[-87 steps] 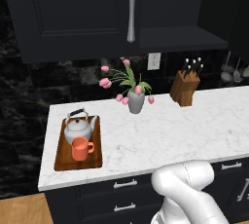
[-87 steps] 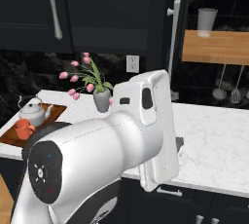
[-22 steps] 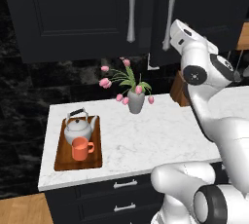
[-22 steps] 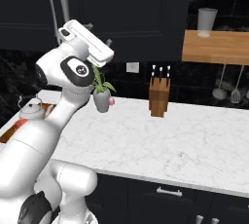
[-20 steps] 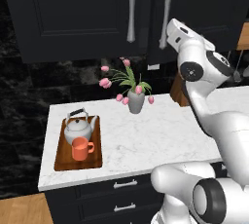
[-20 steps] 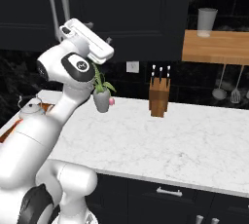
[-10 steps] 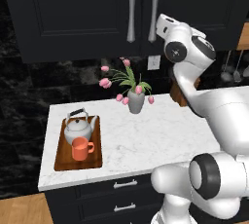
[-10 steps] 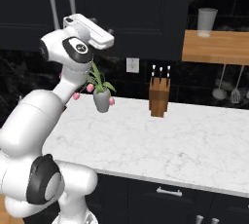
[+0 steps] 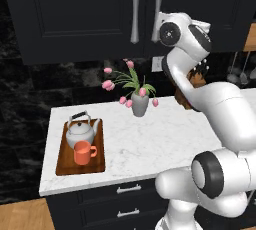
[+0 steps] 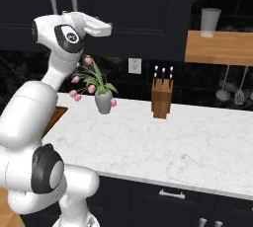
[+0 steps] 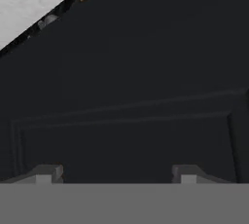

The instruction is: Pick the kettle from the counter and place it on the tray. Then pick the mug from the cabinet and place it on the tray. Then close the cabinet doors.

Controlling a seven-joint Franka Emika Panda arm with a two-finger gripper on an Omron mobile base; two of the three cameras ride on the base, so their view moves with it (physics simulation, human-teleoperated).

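The gripper [image 11: 116, 172] faces a black cabinet door [image 11: 146, 86], jaws spread, grasping nothing. At eight o'clock on the counter [image 9: 150, 144], the kettle [image 9: 80, 130] and orange mug [image 9: 83, 152] sit on the tray [image 9: 97, 161].

One kettle [image 9: 81, 131], one mug [image 9: 83, 152] (orange)

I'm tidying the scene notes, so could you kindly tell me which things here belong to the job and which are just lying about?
Job things:
kettle
mug
tray
counter
cabinet doors

Just lying about:
flower vase
knife block
wall outlet
hanging utensils
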